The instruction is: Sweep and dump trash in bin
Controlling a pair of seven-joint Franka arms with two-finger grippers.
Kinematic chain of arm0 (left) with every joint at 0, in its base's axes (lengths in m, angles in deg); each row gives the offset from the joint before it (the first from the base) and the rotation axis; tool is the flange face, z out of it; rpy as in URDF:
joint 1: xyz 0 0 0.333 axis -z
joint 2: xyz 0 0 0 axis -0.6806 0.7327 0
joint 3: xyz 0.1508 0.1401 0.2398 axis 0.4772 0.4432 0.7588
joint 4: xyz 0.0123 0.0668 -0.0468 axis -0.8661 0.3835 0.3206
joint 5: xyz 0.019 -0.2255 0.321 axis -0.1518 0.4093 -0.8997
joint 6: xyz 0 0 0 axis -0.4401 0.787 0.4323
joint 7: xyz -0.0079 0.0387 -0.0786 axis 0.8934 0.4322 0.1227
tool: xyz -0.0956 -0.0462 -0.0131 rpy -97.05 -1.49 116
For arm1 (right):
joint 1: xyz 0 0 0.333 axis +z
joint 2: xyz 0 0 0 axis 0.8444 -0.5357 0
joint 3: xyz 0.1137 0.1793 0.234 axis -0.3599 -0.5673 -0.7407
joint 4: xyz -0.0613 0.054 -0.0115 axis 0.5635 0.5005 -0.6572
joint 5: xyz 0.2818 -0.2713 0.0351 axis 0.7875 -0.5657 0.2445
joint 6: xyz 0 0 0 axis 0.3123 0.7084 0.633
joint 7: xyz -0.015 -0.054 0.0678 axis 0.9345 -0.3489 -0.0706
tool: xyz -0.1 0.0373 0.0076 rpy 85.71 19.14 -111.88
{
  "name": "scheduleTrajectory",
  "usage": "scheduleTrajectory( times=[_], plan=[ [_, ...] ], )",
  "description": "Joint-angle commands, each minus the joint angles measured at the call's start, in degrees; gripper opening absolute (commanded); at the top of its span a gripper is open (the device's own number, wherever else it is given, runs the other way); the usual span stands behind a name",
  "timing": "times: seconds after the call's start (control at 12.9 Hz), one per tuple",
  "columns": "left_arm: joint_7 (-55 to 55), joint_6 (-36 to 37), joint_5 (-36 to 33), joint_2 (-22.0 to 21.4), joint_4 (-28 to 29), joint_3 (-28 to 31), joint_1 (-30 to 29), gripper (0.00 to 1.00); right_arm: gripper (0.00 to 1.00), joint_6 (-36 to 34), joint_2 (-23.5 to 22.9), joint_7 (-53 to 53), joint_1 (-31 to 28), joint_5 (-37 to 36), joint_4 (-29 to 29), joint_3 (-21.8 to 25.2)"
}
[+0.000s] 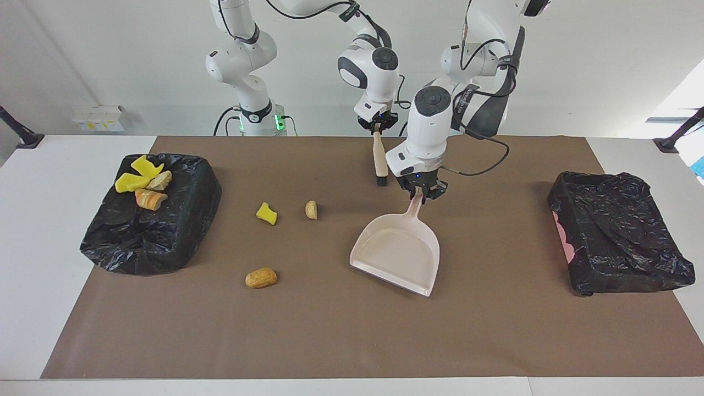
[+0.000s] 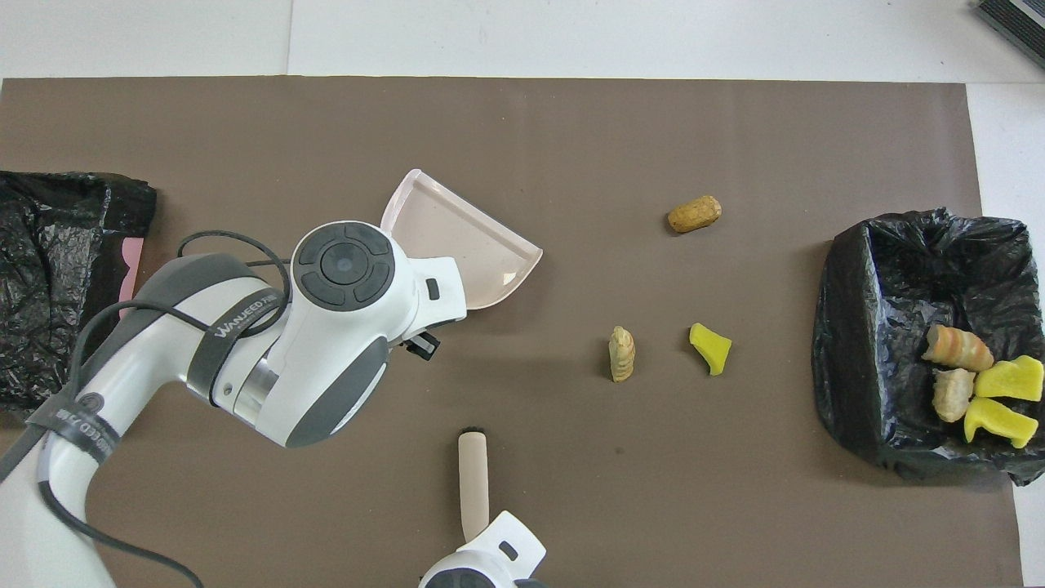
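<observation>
Three pieces of trash lie loose on the brown mat (image 1: 495,341) that covers the table (image 1: 66,231). A yellow spongy scrap (image 1: 267,214) and a small tan chunk (image 1: 311,209) sit side by side, toward the right arm's end of the mat from the dustpan (image 1: 397,254). A larger tan-orange chunk (image 1: 260,278) lies farther from the robots than those two. Four more pieces, two yellow scraps (image 1: 137,175) and two bread-like chunks (image 1: 154,190), rest in the black-lined bin (image 1: 148,236) at the right arm's end of the table, piled at the corner of the bin nearest the robots.

The beige dustpan sits near the middle of the mat, its open mouth turned away from the robots and angled toward the right arm's end. The left hand (image 1: 421,191) is clenched on the tip of the dustpan's handle, and the pan hangs slanted from that grip; whether its lip touches the mat cannot be told.

Nearer to the robots than the dustpan, the right hand (image 1: 377,127) is clamped on the end of a brush (image 1: 378,159), which is held roughly level with its dark bristles pointing away from the robots just above the mat. In the overhead view the brush handle (image 2: 473,482) shows as a pale rod.

A second black-lined bin (image 1: 616,236) stands at the left arm's end of the table, with a strip of pink showing at its edge.
</observation>
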Motion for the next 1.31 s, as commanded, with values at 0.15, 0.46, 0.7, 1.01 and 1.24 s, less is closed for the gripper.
scheduleTrajectory(
  times=[0.15, 0.46, 0.7, 1.01, 1.24],
  plan=[
    [-19.7, 2.26, 1.11, -2.22, 0.98, 1.42, -1.38, 0.0, 0.0, -16.96, 4.25, 3.33, -8.78, 3.13, 7.72, 0.25],
    [-29.48, 1.13, 1.19, -2.74, 2.73, 1.42, -0.25, 0.0, 0.0, -25.41, 9.17, 9.64, -17.39, 2.07, 8.53, 0.95],
    [-30.55, -0.81, 1.19, -3.1, 4.93, 1.25, 1.25, 0.0, 0.0, -25.6, 7.79, 20.17, -28.36, 0.58, 8.53, 0.78],
    [-30.73, -5.55, 1.19, -3.97, 8.88, 0.99, 2.75, 0.0, 0.0, -26.57, 7.08, 23.19, -38.56, -7.84, 7.74, 0.6],
    [-32.4, -6.69, 1.19, -4.24, 11.07, 0.98, 4.85, 0.0, 0.0, -24.55, 3.92, 34.94, -44.73, -14.33, 9.31, 0.69]
  ],
)
